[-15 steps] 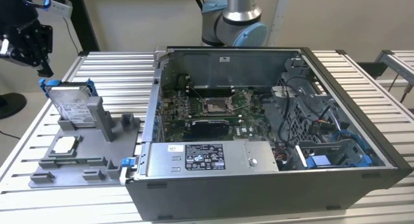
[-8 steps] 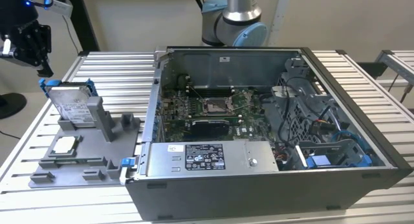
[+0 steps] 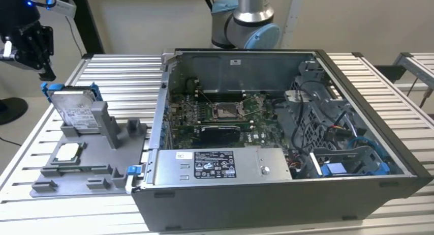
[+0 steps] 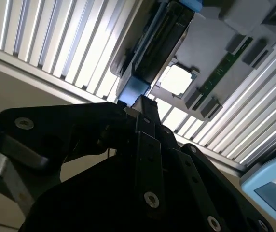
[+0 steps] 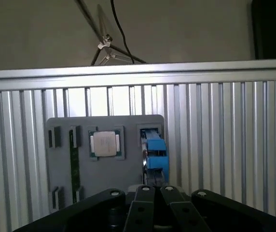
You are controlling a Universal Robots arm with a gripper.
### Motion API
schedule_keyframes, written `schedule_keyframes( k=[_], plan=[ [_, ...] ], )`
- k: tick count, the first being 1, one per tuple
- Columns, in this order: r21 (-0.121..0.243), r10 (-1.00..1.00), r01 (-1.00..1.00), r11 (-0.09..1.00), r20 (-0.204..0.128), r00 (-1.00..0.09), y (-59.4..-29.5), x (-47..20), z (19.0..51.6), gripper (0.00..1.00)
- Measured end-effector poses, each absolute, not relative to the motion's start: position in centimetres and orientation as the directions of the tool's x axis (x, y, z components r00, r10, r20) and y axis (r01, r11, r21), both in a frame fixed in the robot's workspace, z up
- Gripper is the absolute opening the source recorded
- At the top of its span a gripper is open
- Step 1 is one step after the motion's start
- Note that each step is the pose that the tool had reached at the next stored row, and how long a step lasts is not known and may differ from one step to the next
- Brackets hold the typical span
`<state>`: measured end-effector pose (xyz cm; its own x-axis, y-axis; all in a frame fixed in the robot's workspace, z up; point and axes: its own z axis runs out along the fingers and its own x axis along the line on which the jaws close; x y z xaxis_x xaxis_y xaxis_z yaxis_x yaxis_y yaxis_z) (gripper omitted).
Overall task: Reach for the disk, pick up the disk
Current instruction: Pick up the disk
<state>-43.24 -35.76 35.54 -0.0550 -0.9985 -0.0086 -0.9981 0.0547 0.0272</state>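
Observation:
The disk [image 3: 73, 111], a silver drive with a white label in a blue bracket, stands on edge in a slot of the grey holder [image 3: 95, 166] at the exterior view's left. My black gripper [image 3: 46, 75] hangs just above the disk's upper far corner, apart from it, with its fingers together and nothing between them. In both wrist views the disk shows edge-on [image 4: 153, 43] [image 5: 154, 151] just beyond the gripper's [image 4: 139, 102] [image 5: 156, 189] closed tips, near the blue bracket end.
A small square silver chip [image 3: 67, 152] [image 5: 104, 144] lies in the holder beside the disk, with a green memory stick [image 5: 73, 159] further over. An open computer case [image 3: 285, 194] fills the slatted table's [image 3: 115, 72] middle. The arm's base [image 3: 244, 26] stands behind it.

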Motion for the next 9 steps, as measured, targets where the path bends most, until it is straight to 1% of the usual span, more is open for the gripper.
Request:
schedule_keyframes(
  k=[1,9],
  plan=[
    [0.027,-0.998,-0.998,0.054,-0.009,-0.054,-35.76,-43.24,35.53,1.00],
    [0.027,-0.999,-0.998,0.050,-0.009,-0.050,-35.76,-43.24,35.52,1.00]
  ],
)
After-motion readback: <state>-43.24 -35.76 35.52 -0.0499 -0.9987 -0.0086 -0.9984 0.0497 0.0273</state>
